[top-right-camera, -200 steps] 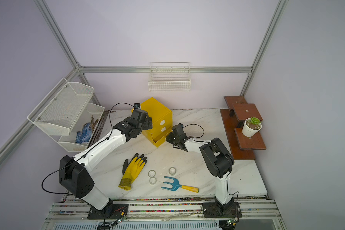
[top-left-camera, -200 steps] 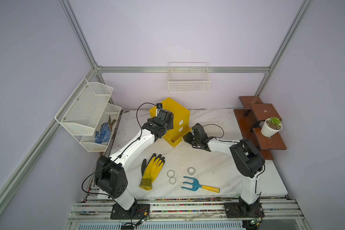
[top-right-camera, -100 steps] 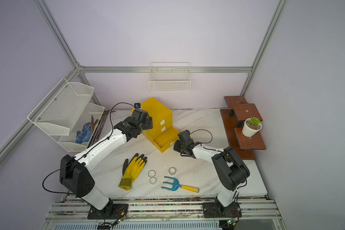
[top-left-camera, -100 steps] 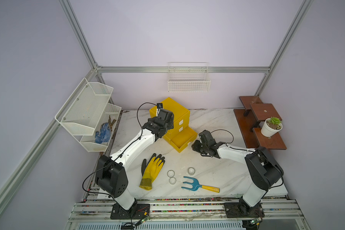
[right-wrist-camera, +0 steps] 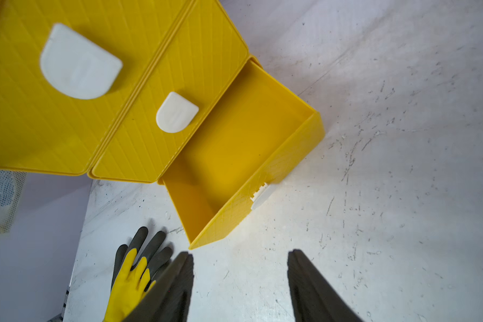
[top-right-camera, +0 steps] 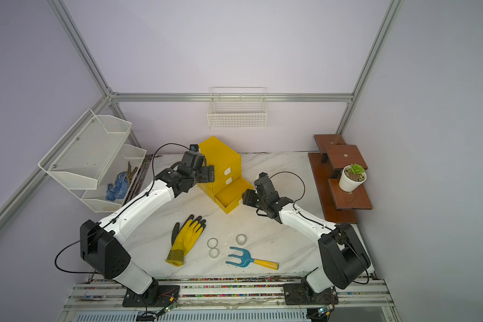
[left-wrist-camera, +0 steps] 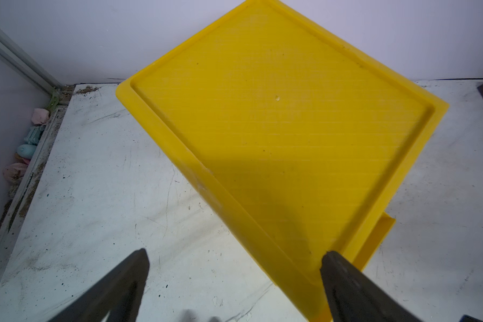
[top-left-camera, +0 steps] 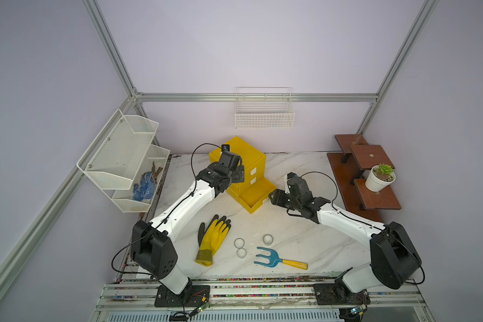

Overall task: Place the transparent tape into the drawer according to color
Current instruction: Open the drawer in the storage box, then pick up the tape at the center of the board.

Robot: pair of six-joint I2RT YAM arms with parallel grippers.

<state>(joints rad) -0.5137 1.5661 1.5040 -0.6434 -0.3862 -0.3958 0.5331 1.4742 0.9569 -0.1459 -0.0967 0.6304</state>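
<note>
Right wrist view: the right tool [right-wrist-camera: 241,253] hangs with fingers apart, gripping nothing, just in front of the yellow cabinet's [right-wrist-camera: 25,125] pulled-out bottom drawer [right-wrist-camera: 234,145]. The left tool [left-wrist-camera: 234,253] is spread wide too, poised at the cabinet's top corner. In both top views three transparent tape rolls [top-left-camera: 239,242] [top-right-camera: 212,242] sit on the counter [top-left-camera: 304,237], well in front of the cabinet, beyond the open drawer, clear of both tools.

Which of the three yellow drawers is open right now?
The bottom drawer, pulled well out, its inside empty; the middle drawer and top drawer sit flush and shut.
</note>
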